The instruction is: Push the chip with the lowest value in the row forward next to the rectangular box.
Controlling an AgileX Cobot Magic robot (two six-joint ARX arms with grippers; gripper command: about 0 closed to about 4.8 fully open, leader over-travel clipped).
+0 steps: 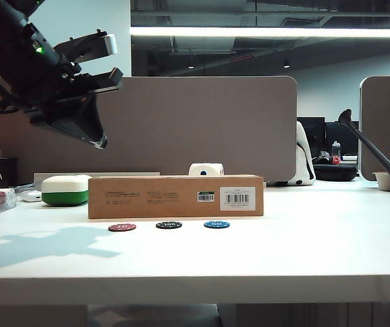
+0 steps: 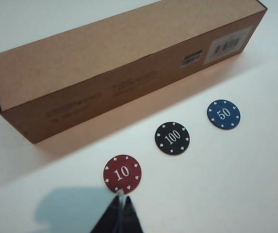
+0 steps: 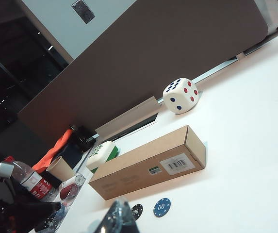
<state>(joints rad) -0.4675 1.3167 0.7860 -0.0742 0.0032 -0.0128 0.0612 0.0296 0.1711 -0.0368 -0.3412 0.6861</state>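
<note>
Three chips lie in a row in front of the long brown rectangular box (image 1: 175, 196) (image 2: 119, 53): red 10 (image 1: 122, 227) (image 2: 122, 174), black 100 (image 1: 169, 225) (image 2: 172, 138), blue 50 (image 1: 216, 224) (image 2: 223, 114). A gap separates all three from the box. My left gripper (image 1: 99, 140) (image 2: 121, 198) hangs high above the table's left side, shut and holding nothing; in its wrist view the tips point just short of the red chip. My right gripper (image 3: 118, 209) is shut and holds nothing. It hides the red chip in the right wrist view, where the black chip (image 3: 137, 211), the blue chip (image 3: 162, 207) and the box (image 3: 148, 162) show.
A white-and-green case (image 1: 65, 189) sits left of the box, and a large die (image 1: 206, 169) (image 3: 181, 95) stands behind it. A bottle (image 3: 29, 180), a paper cup (image 3: 61, 168) and clutter fill the far left. A brown partition (image 1: 201, 122) closes the back.
</note>
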